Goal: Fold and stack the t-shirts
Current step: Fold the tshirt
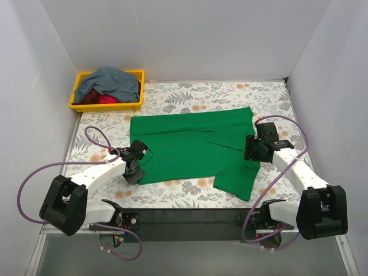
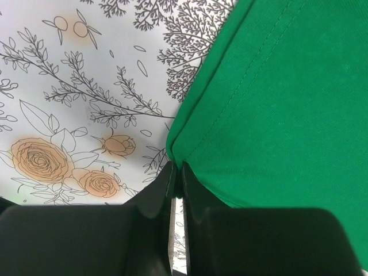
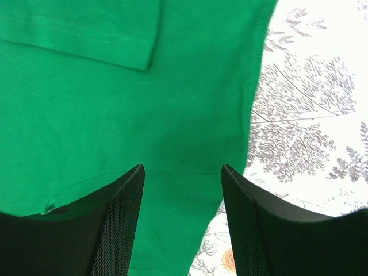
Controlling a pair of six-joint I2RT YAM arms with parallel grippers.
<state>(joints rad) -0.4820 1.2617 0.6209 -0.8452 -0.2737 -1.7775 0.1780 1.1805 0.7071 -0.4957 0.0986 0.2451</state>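
- Left gripper (image 2: 177,168) clenched on the near-left corner of the green t-shirt (image 1: 184,146).
- Right gripper (image 3: 183,172) spread wide over the shirt's right edge, grasping nothing.
- Shirt lies mostly flat on the floral table (image 1: 190,92): plain cloth, stitched hems, a sleeve folded in.
- Yellow bin (image 1: 76,106) at far left holds the grey-blue t-shirt (image 1: 109,81), bunched over the red t-shirt (image 1: 106,99).

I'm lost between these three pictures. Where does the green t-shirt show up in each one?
Top external: the green t-shirt lies spread across the middle of the picture.
Left wrist: it fills the right side, its corner pinched in the left gripper.
Right wrist: it covers the left and centre, under the open right gripper.
Shared landmark: the floral tablecloth bordering the shirt's edge.
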